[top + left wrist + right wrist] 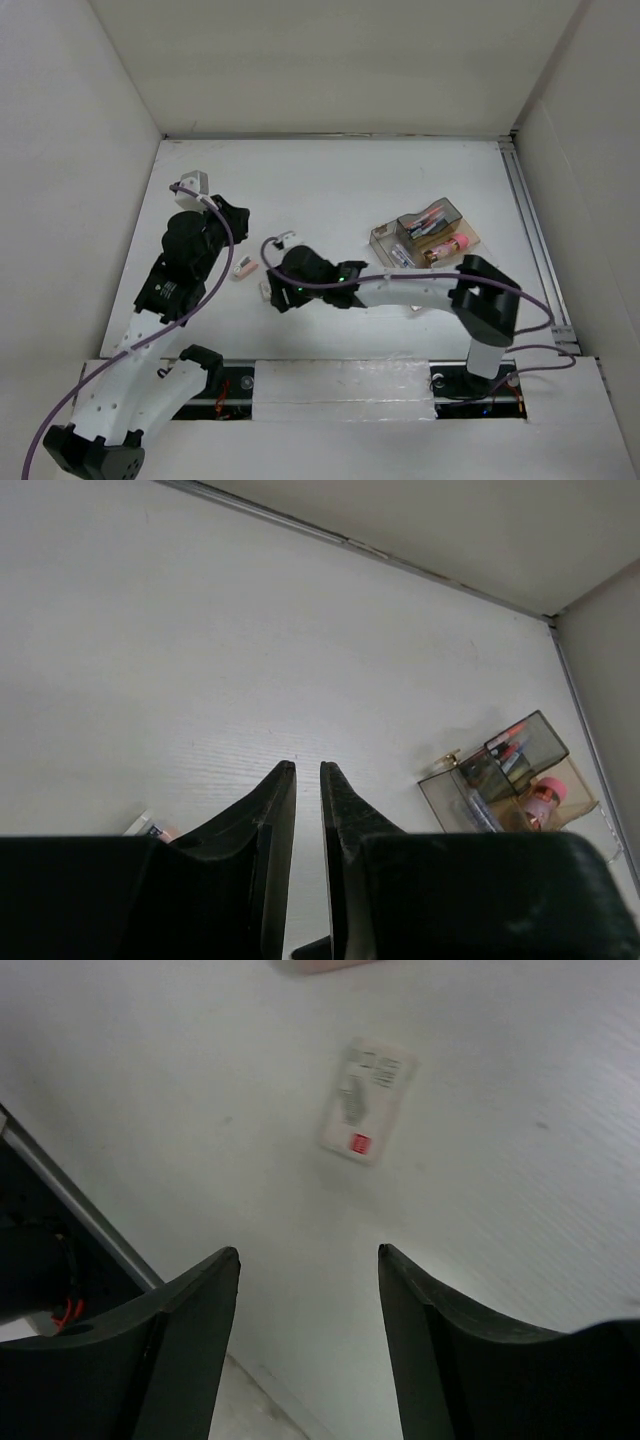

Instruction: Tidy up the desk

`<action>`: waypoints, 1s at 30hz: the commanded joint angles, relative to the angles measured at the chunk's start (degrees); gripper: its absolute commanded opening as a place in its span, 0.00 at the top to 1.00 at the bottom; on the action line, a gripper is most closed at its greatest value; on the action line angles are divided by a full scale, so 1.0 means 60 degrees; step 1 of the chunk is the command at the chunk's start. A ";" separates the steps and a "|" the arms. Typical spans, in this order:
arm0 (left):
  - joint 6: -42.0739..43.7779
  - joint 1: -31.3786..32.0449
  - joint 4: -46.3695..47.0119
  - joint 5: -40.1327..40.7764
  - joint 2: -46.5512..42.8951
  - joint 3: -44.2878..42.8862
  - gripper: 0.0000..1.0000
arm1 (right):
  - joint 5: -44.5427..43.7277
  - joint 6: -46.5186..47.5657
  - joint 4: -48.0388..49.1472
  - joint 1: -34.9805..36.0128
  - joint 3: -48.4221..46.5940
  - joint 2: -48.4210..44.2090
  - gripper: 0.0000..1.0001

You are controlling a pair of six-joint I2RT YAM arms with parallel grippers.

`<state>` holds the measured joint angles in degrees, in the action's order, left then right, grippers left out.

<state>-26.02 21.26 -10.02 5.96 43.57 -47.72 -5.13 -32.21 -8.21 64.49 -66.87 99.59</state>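
Note:
The white desk [330,180] carries a few small loose things. A small white piece with a red mark [365,1110] lies flat just ahead of my right gripper [308,1252], which is open and empty above the desk. The same piece shows at its tips in the top view [266,290]. A small pink and white piece [243,268] lies between the two arms. My right gripper [272,292] reaches left across the desk. My left gripper [240,214] is shut and empty, its fingers [345,800] almost touching, above bare desk.
A clear plastic compartment tray [385,238] with pens and a pink item stands at the right; it also shows in the left wrist view [450,795]. Another small white piece [283,238] lies by the right arm's cable. A metal rail [530,230] runs along the right edge.

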 commanded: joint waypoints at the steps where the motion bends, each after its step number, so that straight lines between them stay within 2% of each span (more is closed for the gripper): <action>1: -0.0116 -0.0027 0.0410 0.0427 -0.0421 -0.0410 0.88 | -0.1560 0.0065 -0.0124 0.0910 -0.1713 0.1093 0.36; 5: -0.0160 -0.0027 0.0294 0.0502 -0.0582 -0.0512 0.88 | -0.2425 -0.0183 -0.0478 0.1117 -0.2726 0.2485 0.33; 11: -0.0393 -0.0027 0.0133 0.0852 -0.0991 -0.0600 0.88 | -0.3524 -0.0390 -0.1064 0.1117 -0.3298 0.2971 0.32; 16: -0.0746 -0.0027 0.0074 0.1511 -0.1446 -0.0513 0.88 | -0.3672 -0.0609 -0.1342 0.1117 -0.3693 0.3512 0.32; 23: -0.0673 -0.0027 0.0293 0.0927 -0.1476 -0.0337 0.87 | -0.3277 -0.0712 -0.0991 0.1117 -0.4220 0.4230 0.37; 25: -0.0629 -0.0027 0.0351 0.0766 -0.1534 -0.0264 0.87 | -0.3291 -0.0711 -0.1034 0.1117 -0.4352 0.4377 0.45; 26: -0.0615 -0.0027 0.0366 0.0722 -0.1549 -0.0264 0.87 | -0.3451 -0.0798 -0.1107 0.1117 -0.4382 0.4451 0.62; 27: -0.0600 -0.0027 0.0381 0.0678 -0.1535 -0.0264 0.87 | -0.3612 -0.0901 -0.1166 0.1117 -0.4368 0.4451 0.73; 29: -0.0570 -0.0027 0.0381 0.0619 -0.1549 -0.0278 0.87 | -0.4065 -0.1280 -0.1211 0.1117 -0.4135 0.4262 0.87; 30: -0.0556 -0.0027 0.0396 0.0575 -0.1564 -0.0220 0.86 | -0.4256 -0.1442 -0.1181 0.1117 -0.3611 0.3739 0.89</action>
<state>-29.63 21.26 -10.09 10.83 34.46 -48.66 -26.50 -37.89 -14.87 70.96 -90.72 125.16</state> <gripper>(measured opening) 0.132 0.297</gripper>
